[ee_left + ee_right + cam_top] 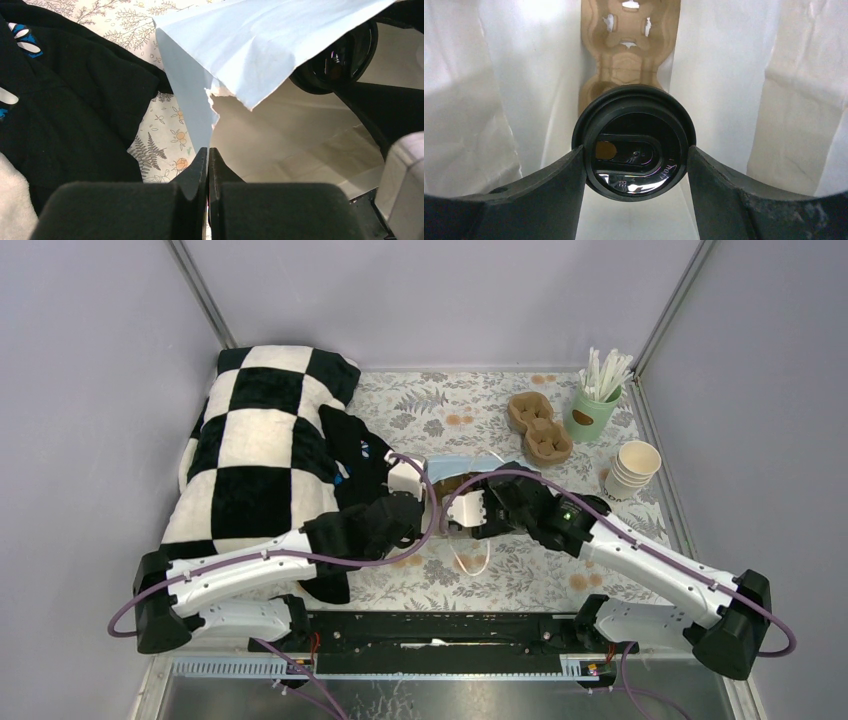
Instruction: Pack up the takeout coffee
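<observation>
Right wrist view: takeout coffee (pixel 634 145) sits upright inside the paper bag (pixel 724 75), black lid up. The right claw (pixel 635 167) grips it, one finger on each side at lid level. A cardboard carrier (pixel 629 55) lies on the bag floor below. The cup looks lined up with the near pocket, but I can't tell whether its base has seated. Left claw (pixel 207 162) is shut tight, apparently nipping the bag's rim to hold the mouth open.

Risks, my read: the rim has a tear (pixel 225 97) right by the left claw, so a pull from either arm could rip it further and drop the mouth onto the cup. Letting go before the base is in the pocket could tip the cup — lid pops, spill in the bag. The right claw fills much of the bag's width, so an off-axis pull-out could drag the wall or the cup.

Surface: floral-print worktop (pixel 440 400), pale lilac walls on three sides. A checked cushion (pixel 255 440) and a black garment (pixel 345 445) lie left, just beside the left arm. A spare carrier (pixel 540 428), a green cup of stirrers (pixel 595 405) and a stack of lidless cups (pixel 633 470) stand at right rear — apart from the bag.
</observation>
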Robot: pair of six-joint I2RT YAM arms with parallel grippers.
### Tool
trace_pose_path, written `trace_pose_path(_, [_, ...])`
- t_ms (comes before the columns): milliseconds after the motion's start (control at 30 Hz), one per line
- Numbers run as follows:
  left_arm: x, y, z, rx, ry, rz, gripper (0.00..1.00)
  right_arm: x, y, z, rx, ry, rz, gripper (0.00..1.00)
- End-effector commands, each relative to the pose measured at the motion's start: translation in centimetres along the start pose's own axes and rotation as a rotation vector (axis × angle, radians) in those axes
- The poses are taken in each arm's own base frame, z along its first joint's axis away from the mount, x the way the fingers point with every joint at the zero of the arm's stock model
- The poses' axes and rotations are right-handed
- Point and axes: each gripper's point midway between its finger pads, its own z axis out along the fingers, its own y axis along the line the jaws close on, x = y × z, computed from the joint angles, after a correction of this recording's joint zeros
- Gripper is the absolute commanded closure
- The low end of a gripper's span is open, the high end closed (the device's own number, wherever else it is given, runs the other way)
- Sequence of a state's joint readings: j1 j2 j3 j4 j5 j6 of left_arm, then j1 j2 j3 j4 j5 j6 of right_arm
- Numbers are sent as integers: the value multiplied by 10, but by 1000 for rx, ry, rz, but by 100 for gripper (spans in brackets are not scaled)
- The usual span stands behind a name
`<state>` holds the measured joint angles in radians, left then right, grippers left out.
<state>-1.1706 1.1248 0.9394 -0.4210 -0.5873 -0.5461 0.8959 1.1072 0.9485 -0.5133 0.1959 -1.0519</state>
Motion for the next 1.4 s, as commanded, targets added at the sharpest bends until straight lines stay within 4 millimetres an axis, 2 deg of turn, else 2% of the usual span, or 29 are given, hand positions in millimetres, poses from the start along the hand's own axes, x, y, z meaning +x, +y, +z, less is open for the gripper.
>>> trace_pose_path(0, [-11, 2, -7, 5, -38, -5, 100, 0, -11, 0, 26, -25, -27, 59])
trace_pose_path(233, [-14, 0, -8, 16, -42, 2, 100, 5, -18, 16, 48, -27, -9, 61])
trace_pose_path(733, [-10, 1, -11, 32, -21, 32, 100, -12, -16, 49, 36, -119, 40, 62])
trace_pose_path(967, [-9, 3, -12, 22, -16, 30, 100, 5, -10, 55, 32, -75, 39, 61])
trace_pose_path(1367, [-10, 4, -10, 11, -15, 29, 100, 33, 21, 71, -82, 30, 85, 59])
